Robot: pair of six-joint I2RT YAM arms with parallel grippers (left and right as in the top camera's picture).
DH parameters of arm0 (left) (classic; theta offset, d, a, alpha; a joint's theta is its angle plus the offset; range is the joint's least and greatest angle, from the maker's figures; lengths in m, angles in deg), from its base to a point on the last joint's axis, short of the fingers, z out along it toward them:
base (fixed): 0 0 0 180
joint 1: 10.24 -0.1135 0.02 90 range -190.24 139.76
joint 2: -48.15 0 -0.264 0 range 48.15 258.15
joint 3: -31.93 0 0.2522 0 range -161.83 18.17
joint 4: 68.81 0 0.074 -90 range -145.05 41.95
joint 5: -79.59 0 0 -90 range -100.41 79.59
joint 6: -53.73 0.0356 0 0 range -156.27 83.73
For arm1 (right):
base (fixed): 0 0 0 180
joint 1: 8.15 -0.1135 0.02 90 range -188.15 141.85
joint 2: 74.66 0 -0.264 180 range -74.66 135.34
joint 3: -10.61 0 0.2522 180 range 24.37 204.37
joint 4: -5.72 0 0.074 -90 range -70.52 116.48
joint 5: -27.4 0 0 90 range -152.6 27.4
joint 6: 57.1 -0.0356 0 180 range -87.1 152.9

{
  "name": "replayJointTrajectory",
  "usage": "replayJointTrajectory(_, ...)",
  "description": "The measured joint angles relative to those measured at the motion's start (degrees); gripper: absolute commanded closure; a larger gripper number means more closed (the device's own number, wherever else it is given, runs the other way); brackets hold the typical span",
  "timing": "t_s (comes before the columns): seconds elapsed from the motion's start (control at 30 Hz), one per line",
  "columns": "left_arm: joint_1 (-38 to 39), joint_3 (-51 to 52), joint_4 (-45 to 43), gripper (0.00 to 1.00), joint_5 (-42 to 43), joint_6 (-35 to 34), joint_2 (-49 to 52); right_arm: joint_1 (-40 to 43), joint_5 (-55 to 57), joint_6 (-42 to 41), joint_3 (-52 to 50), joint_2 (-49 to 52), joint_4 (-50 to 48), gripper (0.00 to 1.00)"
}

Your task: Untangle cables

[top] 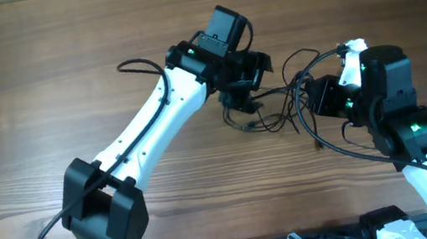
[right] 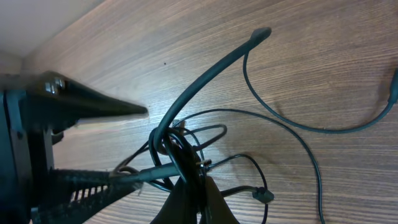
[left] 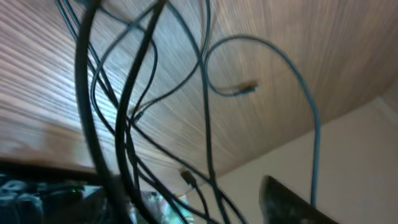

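Right of the desk's centre, the cables [top: 271,118] lie as one small knot of thin dark loops, strung between the two arms. The right fingers [right: 81,107] are pressed together, and on their own camera a bunch of strands looks pinched right where they meet. I'd call that the anchor.

The left fingers [top: 238,99] are at the knot's left edge. Wide or closed on something? Still wide, though whether they're closing I can't tell. The overhead hides the tips, and the left wrist view is a blur of cords hanging close to the lens.

To do this pull well, I reckon the left side wants one single strand, not a handful. A free end with a small plug [left: 245,88] lies out on bare wood in that wrist view, clear of the crossings, so it looks like the line worth following back into the knot.

Grip it near the tangle, then draw it away from the right arm, slow and low over the desk. If the whole clump slides along, the pull is only tightening things, so better to ease off and take hold closer to the crossing. Mind the thicker arm wiring too, since it runs very near those loops.
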Motion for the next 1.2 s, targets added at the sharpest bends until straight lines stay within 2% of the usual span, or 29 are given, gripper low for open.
replayJointTrajectory(0.07,1.0,0.0,0.1,0.96,-0.1,-0.9,0.0,0.0,0.0,0.0,0.0,0.0,0.0,0.96)
replayJointTrajectory(0.17,1.2,0.0,1.8,0.96,-0.9,2.2,0.0,0.0,-0.5,0.0,0.0,0.0,0.3,0.95)
replayJointTrajectory(0.3,-1.9,0.3,11.8,0.96,-5.1,6.8,-1.4,0.0,-1.0,0.0,0.0,0.0,0.6,0.96)
replayJointTrajectory(0.4,-7.3,0.4,19.4,0.96,-10.3,10.7,-6.2,0.0,-0.9,0.0,0.0,0.0,0.6,0.96)
replayJointTrajectory(0.43,-10.3,0.4,21.5,0.89,-12.7,12.2,-9.6,0.0,-0.8,0.0,0.0,0.0,0.6,0.96)
replayJointTrajectory(0.47,-12.2,0.4,22.5,0.71,-13.7,12.9,-11.7,0.0,-0.6,0.0,0.0,0.0,0.6,0.96)
replayJointTrajectory(0.5,-13.8,0.4,23.2,0.71,-14.1,14.1,-13.5,0.0,-0.6,0.0,0.0,0.0,0.6,0.96)
replayJointTrajectory(0.53,-15.8,0.4,22.8,0.64,-14.4,15.3,-15.6,0.0,-0.6,0.0,0.0,0.0,0.6,0.96)
replayJointTrajectory(0.57,-17.1,0.3,22.1,0.47,-14.5,16.5,-16.8,0.0,-0.6,0.0,0.0,0.0,0.6,0.94)
replayJointTrajectory(0.6,-17.6,0.3,21.8,0.00,-14.5,17.4,-17.2,0.0,-0.5,0.0,0.0,0.0,0.6,0.86)
replayJointTrajectory(0.67,-17.4,0.3,21.3,0.00,-14.4,19.8,-16.9,0.0,-0.4,0.2,0.0,0.0,0.7,0.40)
replayJointTrajectory(0.7,-17.2,0.4,20.9,0.00,-14.4,21.0,-16.4,0.0,-0.3,0.0,0.0,0.0,1.0,0.22)
replayJointTrajectory(0.73,-17.2,0.4,20.2,0.00,-14.4,22.1,-16.2,0.0,-0.3,0.0,0.0,0.0,1.4,0.11)
replayJointTrajectory(0.97,-17.1,0.4,15.8,0.00,-12.2,34.5,-16.0,0.0,-0.3,0.2,0.0,0.0,1.5,0.09)
replayJointTrajectory(1.03,-17.0,0.4,15.6,0.00,-12.0,37.4,-16.0,0.0,-0.3,0.0,0.0,0.0,1.7,0.05)
replayJointTrajectory(1.1,-17.0,0.4,15.6,0.00,-12.0,38.8,-16.0,0.0,0.5,-3.1,0.1,0.2,5.3,0.05)
replayJointTrajectory(1.2,-17.0,0.4,15.6,0.00,-12.0,39.9,-16.0,0.0,4.1,-13.3,-0.2,3.2,15.9,0.00)
